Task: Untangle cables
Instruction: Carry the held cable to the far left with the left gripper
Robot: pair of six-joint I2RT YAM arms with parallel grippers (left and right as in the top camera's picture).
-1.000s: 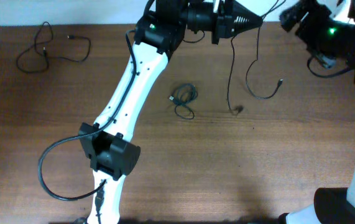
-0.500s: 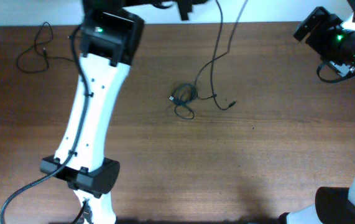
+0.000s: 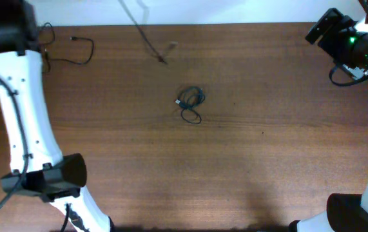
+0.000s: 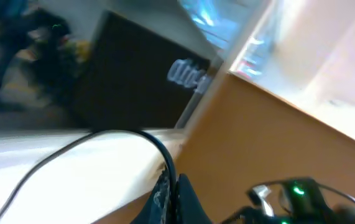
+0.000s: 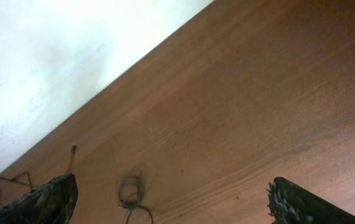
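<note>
Black cable point(image 3: 147, 39) motion-blurred, left gripper point(image 4: 171, 184) pinching it, mostly cropped

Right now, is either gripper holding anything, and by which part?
Left gripper is shut on a thin black flexible cable, pinching its bare cord; where along it, unclear. Right gripper open, empty.

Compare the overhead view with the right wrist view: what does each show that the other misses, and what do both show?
Only the overhead view shows the white left arm along the table's left side. Only the right wrist view shows the right tool close up, its fingers wide apart. Both show the small knot of cables lying on the brown table.
</note>
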